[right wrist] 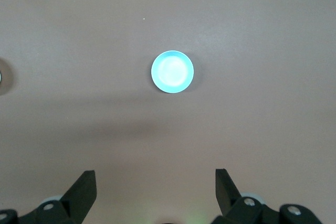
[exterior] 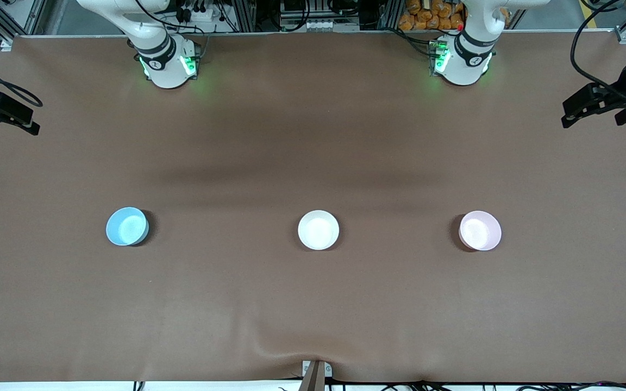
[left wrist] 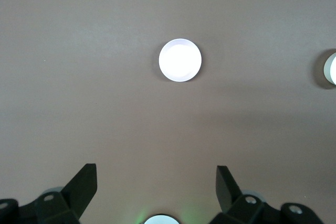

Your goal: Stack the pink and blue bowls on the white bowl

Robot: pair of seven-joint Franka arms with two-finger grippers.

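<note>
Front view: three small round plastic bowls in a row across the table, all upright, mouths up, well apart. Round, so no long axis to call

- white bowl just below frame centre, toward 6 o'clock
- blue bowl, light sky blue, at 9 o'clock from the white one, toward the right arm's end
- pink bowl, pale with a faint rosy tint, at 3 o'clock from the white one, toward the left arm's end

All plain and nothing inside them.

Left gripper is up over the table edge at 3 o'clock, fingers spread wide, holding nothing. Right gripper is over the edge at 9 o'clock, also spread wide and holding nothing. Both arms wait
</note>
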